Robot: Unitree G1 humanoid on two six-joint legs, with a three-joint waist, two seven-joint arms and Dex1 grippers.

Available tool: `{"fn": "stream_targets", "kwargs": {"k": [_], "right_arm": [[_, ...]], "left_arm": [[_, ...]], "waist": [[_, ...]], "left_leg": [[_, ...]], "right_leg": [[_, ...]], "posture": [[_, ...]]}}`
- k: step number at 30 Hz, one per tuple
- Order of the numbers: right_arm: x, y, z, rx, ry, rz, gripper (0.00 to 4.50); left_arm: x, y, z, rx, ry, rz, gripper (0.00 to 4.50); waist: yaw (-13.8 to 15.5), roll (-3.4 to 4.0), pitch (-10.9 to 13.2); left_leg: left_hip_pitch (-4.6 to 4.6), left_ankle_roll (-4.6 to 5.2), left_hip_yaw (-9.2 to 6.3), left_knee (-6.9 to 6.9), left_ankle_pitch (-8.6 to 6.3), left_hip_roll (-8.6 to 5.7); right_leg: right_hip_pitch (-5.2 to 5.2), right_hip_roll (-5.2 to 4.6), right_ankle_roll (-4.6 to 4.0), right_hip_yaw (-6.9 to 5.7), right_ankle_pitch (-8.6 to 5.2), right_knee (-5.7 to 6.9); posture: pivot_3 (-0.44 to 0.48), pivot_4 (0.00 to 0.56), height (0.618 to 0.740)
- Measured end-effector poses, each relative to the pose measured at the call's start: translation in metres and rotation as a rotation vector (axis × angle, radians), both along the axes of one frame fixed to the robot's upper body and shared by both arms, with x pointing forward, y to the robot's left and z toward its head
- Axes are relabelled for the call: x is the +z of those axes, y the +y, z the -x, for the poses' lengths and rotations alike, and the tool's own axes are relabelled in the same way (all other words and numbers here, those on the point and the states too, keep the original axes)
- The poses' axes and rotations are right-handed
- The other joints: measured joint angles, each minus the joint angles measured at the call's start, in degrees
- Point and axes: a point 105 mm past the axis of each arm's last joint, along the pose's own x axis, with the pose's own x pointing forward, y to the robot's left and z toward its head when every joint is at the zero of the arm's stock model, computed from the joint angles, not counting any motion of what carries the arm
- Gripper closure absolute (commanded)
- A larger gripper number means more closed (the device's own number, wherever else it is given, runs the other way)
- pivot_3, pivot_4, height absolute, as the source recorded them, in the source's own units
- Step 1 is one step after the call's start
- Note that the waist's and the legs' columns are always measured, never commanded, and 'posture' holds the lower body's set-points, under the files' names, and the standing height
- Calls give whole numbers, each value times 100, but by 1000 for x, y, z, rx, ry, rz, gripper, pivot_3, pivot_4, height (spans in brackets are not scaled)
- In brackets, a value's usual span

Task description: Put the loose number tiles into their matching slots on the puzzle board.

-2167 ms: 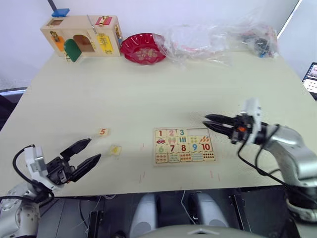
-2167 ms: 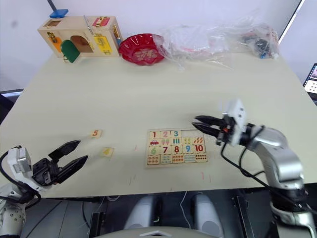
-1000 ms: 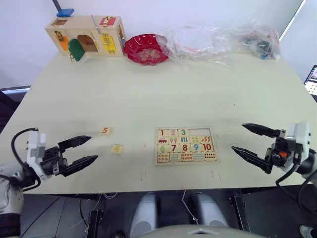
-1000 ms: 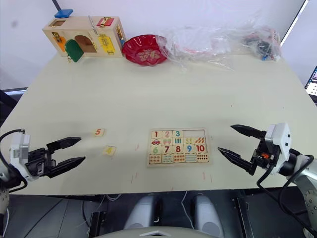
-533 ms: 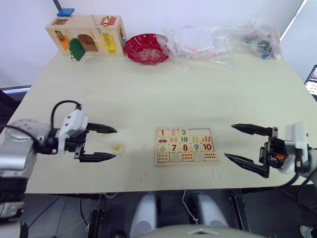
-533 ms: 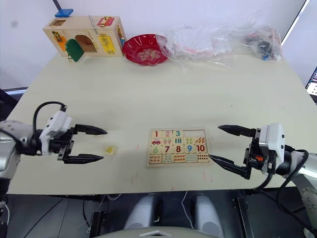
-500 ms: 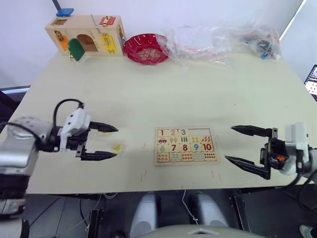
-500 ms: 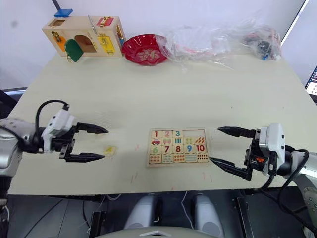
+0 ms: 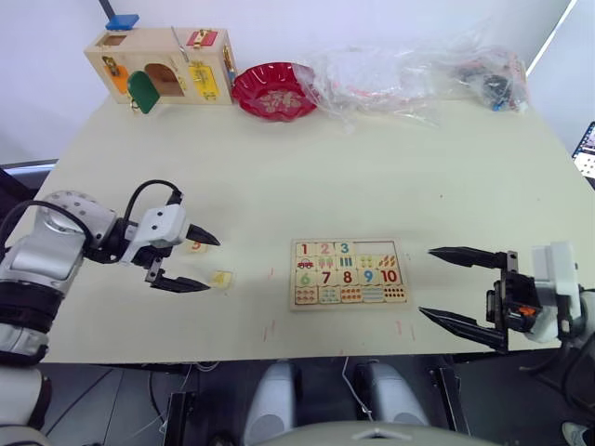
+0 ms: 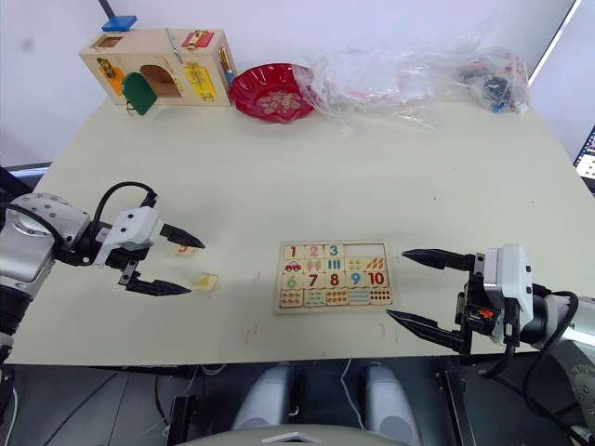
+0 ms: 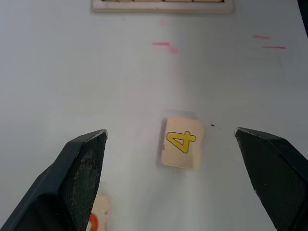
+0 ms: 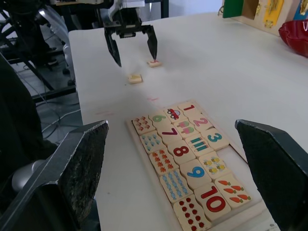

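Observation:
The puzzle board (image 9: 347, 273) lies near the table's front middle, with tiles 1, 2 and 3 seated in its far row. The two matching slots (image 9: 375, 248) right of the 3 are bare. Two loose number tiles lie left of the board: the yellow 4 (image 9: 220, 278) and the orange-red 5 (image 9: 195, 246). My left gripper (image 9: 212, 264) is open just left of them. Its far finger is over the 5 and its near finger ends beside the 4. In the left wrist view the 4 (image 11: 181, 142) lies ahead, between the fingers. My right gripper (image 9: 428, 282) is open, right of the board, holding nothing.
A wooden latch box (image 9: 158, 65), a red bowl (image 9: 272, 90) and crumpled clear plastic bags (image 9: 409, 70) line the table's far edge. Small red marks (image 9: 271, 327) dot the table in front of the board. A screen (image 9: 586, 149) shows at the right edge.
My left gripper has swung in from the front left corner to the two loose tiles, and its fingers have stayed open. My right gripper drew back from the board towards the front right.

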Motion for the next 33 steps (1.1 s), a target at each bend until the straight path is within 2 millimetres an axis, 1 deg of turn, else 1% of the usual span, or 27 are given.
{"fn": "stream_targets", "kwargs": {"k": [4,13,17,26,29,33], "right_arm": [[-3,-1,0,-36,-1,-14,0],[-5,0,0,-48,-14,-7,0],[-7,-1,1,-54,-1,-10,0],[-8,-2,3,-54,6,-13,0],[-8,-3,3,-59,8,-13,0],[-9,-3,4,-60,11,-13,0]], "left_arm": [[-9,6,-2,5,-8,15,803],[-19,-1,-7,-33,-39,56,803],[-30,6,-4,-23,-15,42,803],[-32,10,-6,-21,-33,44,803],[-32,9,-6,-26,-34,49,1656],[-33,8,-5,-30,-34,53,1656]], "waist": [[1,0,0],[9,-1,-1],[-2,-1,-1],[12,-2,-1],[12,-2,-2],[11,-2,-2]], "left_leg": [[1,0,1,7,0,0],[-1,0,1,10,0,0],[1,0,1,10,0,0],[0,0,1,12,0,-1],[1,0,1,12,0,-1],[1,0,1,12,0,-1]], "right_leg": [[1,0,1,1,1,5],[1,1,3,1,3,5],[1,1,3,2,3,8],[2,0,3,2,3,8],[2,0,3,2,4,9],[2,0,3,2,3,9]], "posture": [[0,150,740],[0,150,740],[0,150,740],[0,150,740],[0,150,740],[0,150,740]]}}
